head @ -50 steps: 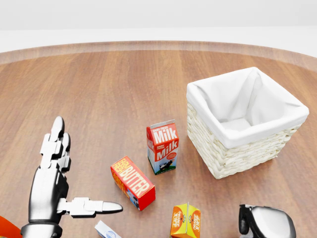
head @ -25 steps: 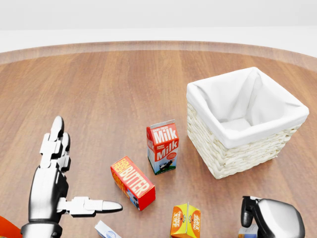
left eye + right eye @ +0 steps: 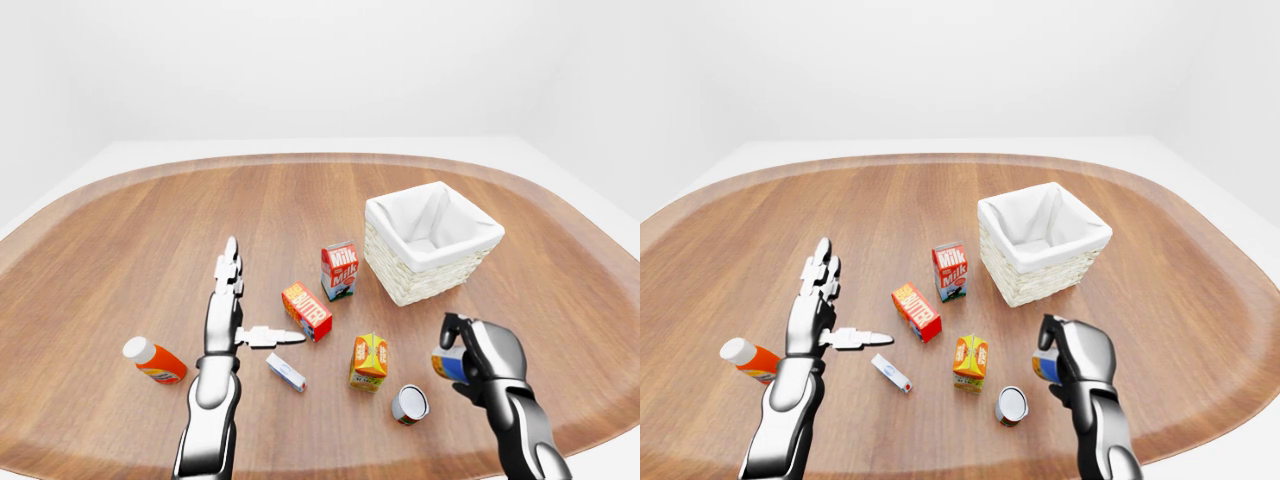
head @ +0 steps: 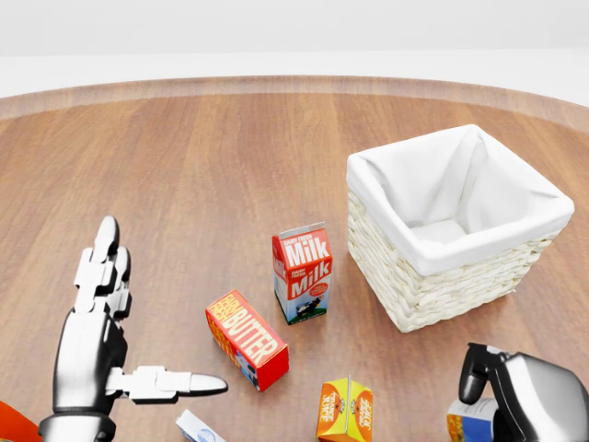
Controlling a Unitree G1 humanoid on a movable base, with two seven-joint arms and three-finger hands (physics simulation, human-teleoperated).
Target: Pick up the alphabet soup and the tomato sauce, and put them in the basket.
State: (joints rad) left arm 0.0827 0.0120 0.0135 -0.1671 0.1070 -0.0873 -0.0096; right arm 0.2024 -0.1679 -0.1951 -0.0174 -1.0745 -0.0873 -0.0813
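The right hand (image 3: 482,352) is now lifting 1 can (image 3: 449,364), fingers wrapped around it, just below the basket (image 3: 432,243). The other can (image 3: 410,404) is standing lower still. The left hand (image 3: 230,310) is staying open, holding nothing.

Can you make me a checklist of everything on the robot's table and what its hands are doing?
Surface: round wooden table, lying flat.
Job's things: one can with a blue and orange label held in the right hand; a second can standing upright near the bottom edge of the left-eye view; white-lined basket with nothing seen in it.
Clutter: milk carton upright, butter box, orange juice carton, small white box, orange bottle lying down.
Hands: left hand open, fingers spread; right hand closed round the can.
Cables: nothing seen.
Surroundings: plain white walls.
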